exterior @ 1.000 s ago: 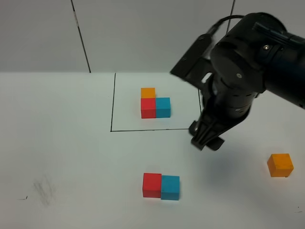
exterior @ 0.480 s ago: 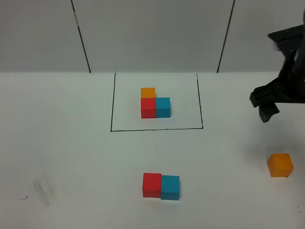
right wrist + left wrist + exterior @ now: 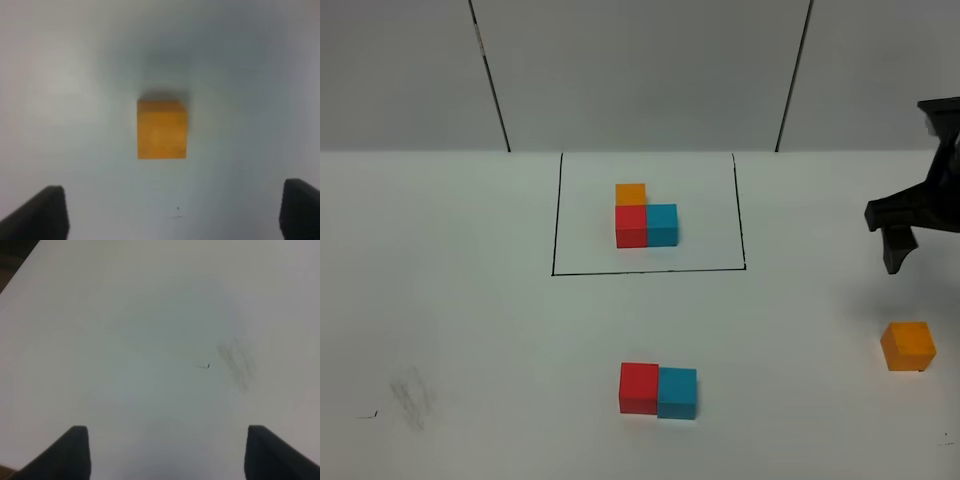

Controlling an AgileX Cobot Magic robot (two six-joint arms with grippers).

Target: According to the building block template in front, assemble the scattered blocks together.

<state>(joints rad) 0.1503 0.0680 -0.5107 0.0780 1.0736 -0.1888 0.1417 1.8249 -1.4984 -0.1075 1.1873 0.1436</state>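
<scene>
No text, label, brand, number or sign can be read in any view; the white table [image 3: 470, 330] carries only a thin black outline [image 3: 558, 215] toward 12 o'clock in the high view, and a grey smudge [image 3: 412, 398] with a tiny black tick [image 3: 368, 415] toward 8 o'clock, none legible as writing; the orange cube [image 3: 161, 129] shows plain faces.

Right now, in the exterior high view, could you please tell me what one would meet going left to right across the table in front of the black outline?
grey smudge → loose red cube → loose blue cube, touching the red one → loose orange cube, well apart near the right edge.
</scene>
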